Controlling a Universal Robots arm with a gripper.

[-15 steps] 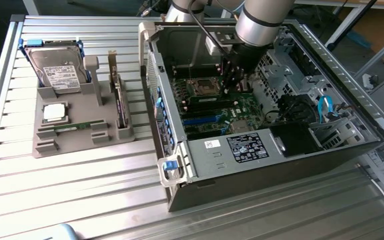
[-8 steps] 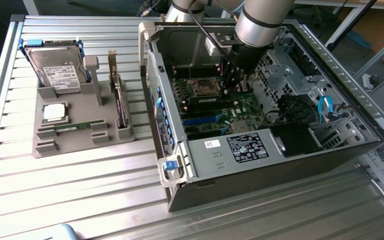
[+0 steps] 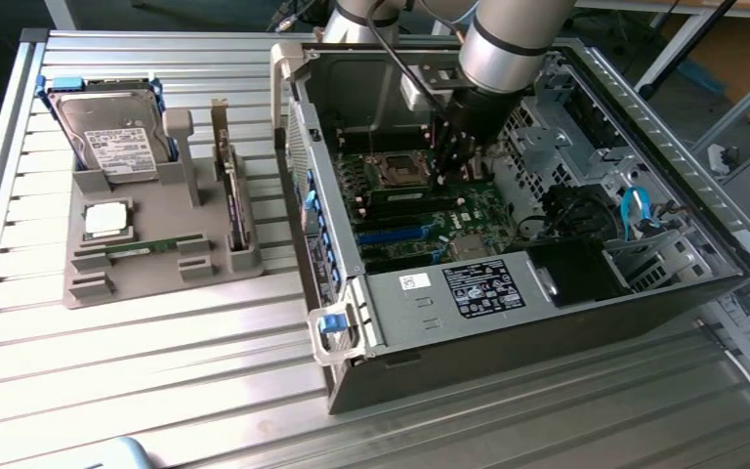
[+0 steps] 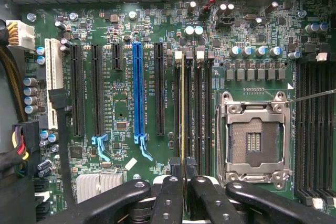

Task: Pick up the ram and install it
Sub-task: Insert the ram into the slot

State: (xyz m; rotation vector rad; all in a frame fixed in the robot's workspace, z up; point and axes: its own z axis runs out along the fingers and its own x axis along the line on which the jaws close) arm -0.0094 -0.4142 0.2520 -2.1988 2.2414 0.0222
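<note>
My tool [image 4: 184,169] is clenched on the ram [image 4: 182,108], seen edge-on along the memory slots [image 4: 202,108] just beside the open processor socket [image 4: 254,140]. In the exterior view this is the upper middle of the frame, inside the computer case [image 3: 389,293]. I cannot tell whether the stick touches its slot. I judge three risks. A slight tilt would seat one end first and jam it. A mismatched notch would make pressing flex the motherboard [image 4: 121,93]. If the stick slipped sideways in my grip, it could strike the socket's bare contacts.
</note>
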